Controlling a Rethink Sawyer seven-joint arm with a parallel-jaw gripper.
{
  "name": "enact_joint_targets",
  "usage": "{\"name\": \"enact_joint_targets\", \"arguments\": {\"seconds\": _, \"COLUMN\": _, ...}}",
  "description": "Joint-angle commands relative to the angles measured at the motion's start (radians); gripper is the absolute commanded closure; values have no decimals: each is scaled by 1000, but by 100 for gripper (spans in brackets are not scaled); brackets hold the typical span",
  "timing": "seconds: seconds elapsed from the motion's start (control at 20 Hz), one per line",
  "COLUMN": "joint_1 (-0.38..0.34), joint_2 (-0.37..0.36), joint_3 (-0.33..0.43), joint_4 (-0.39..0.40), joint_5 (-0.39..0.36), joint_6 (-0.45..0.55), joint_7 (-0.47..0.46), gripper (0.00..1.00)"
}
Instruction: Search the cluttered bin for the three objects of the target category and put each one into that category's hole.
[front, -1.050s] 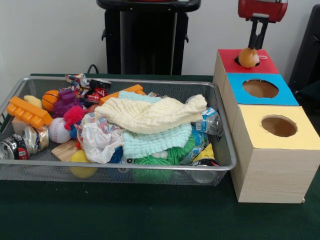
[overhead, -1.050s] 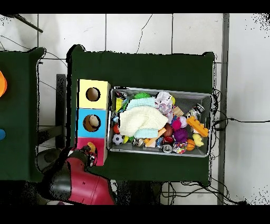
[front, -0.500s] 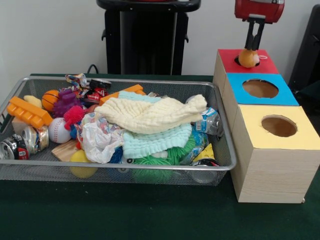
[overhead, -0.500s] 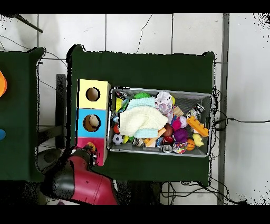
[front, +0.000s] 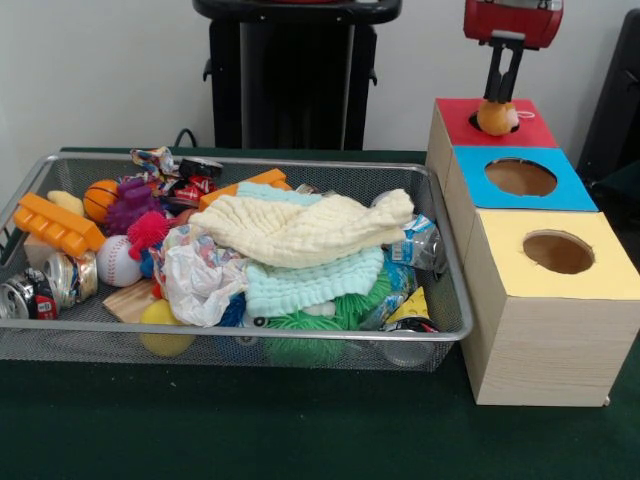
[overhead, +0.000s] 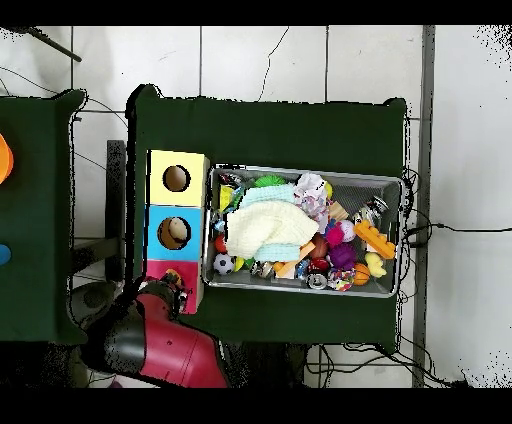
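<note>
Arm (front: 512, 20) cut off by the front view's top edge — only its red end and the gripper (front: 498, 92) show, and whether that gripper grips the orange ball (front: 495, 118) can't be told. Ball's lower part hidden in the red hole (front: 494, 121). Cream cloth (front: 300, 228) and mint cloth (front: 310, 280) cover much of the bin (front: 250, 340) — items beneath mostly hidden; in the overhead view some of the small things there are too small to name.

This was a robotics lab: a red robot arm (overhead: 160, 345) stood at a bench (front: 250, 430) draped in dark green cloth, set on a pale tiled floor (overhead: 260, 60) with loose cables (overhead: 440, 228) trailing across it (no furniture of a home or office showed), before a bare white wall (front: 100, 70).
</note>
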Motion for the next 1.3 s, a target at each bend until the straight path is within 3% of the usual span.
{"name": "enact_joint_targets", "arguments": {"seconds": 0.05, "joint_1": -14, "joint_2": 62, "joint_3": 79, "joint_4": 27, "joint_5": 35, "joint_6": -50, "joint_7": 280, "gripper": 100}}
{"name": "enact_joint_targets", "arguments": {"seconds": 1.3, "joint_1": 8, "joint_2": 127, "joint_3": 84, "joint_4": 15, "joint_5": 48, "joint_6": -101, "joint_7": 297, "gripper": 100}}
